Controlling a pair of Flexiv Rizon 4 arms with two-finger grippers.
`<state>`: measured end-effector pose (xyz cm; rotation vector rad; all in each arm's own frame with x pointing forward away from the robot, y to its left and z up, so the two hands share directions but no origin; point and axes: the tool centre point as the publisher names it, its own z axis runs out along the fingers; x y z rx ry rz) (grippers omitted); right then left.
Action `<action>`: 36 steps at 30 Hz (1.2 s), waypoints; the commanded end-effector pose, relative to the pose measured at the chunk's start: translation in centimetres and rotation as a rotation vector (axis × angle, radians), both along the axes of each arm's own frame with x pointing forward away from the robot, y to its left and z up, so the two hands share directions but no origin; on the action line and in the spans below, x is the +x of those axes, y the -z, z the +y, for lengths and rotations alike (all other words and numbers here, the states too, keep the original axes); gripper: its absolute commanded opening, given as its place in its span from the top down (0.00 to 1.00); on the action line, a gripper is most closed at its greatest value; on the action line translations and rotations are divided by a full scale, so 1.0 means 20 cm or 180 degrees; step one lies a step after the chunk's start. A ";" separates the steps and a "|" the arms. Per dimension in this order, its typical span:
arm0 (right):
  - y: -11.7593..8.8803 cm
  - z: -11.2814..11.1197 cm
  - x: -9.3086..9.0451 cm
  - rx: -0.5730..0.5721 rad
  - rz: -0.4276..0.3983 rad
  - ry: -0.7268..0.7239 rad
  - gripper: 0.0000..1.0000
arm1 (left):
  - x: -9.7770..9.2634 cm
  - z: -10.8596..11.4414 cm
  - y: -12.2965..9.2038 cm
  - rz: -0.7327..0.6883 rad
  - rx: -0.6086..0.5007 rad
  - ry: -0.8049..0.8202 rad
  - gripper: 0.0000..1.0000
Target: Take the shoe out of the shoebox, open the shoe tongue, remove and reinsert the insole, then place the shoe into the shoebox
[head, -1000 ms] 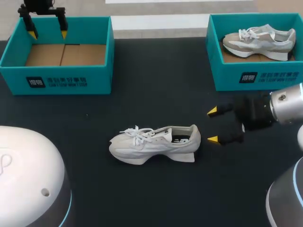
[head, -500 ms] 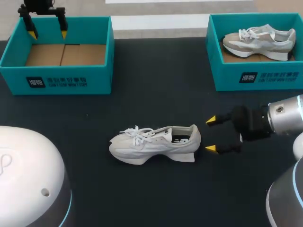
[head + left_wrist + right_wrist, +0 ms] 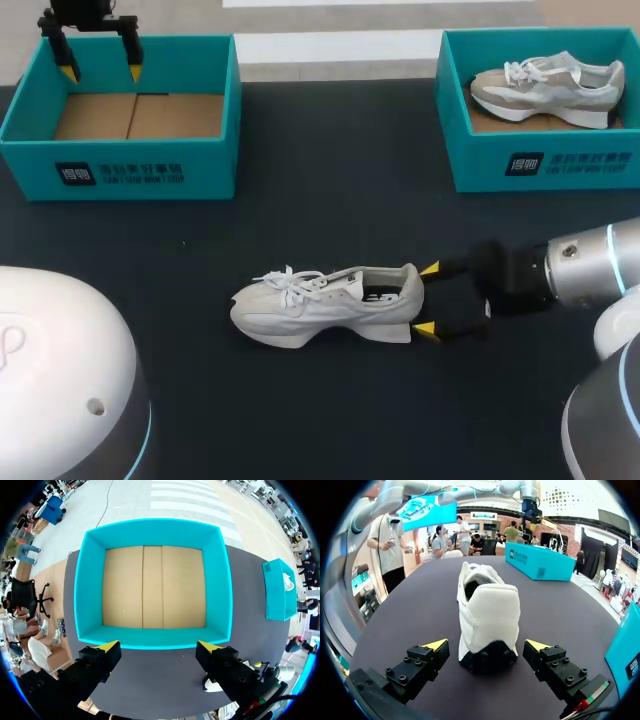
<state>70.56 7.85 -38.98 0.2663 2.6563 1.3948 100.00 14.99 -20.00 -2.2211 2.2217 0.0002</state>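
Sneaker (image 3: 325,305) is out of the shoebox (image 3: 210,170); right gripper (image 3: 427,298) gapes wide round its heel, tongue and insole work left.

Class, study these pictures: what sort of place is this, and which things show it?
Probably a robot test bench for shoe handling. A dark table holds an empty teal shoebox, a second shoebox with a grey shoe inside, and a white shoe lying loose; the right gripper, open, flanks its heel.

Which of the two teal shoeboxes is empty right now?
The shoebox at the table's left, below the left gripper: only its bare cardboard floor shows. The right shoebox holds a shoe.
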 end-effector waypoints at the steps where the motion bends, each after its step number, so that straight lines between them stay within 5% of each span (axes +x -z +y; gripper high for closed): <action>1: 0.02 0.06 0.02 -0.0007 0.0009 0.0051 0.00 | 0.00 0.00 0.00 0.0000 0.0000 0.0000 0.00; 19: 0.06 0.25 -0.02 0.0049 0.0043 -0.0194 0.00 | 0.00 0.00 0.00 0.0000 0.0000 0.0000 0.00; 36: 0.13 0.29 0.00 0.0077 0.0119 -0.0183 0.00 | 0.00 0.00 0.00 0.0000 0.0000 0.0000 0.00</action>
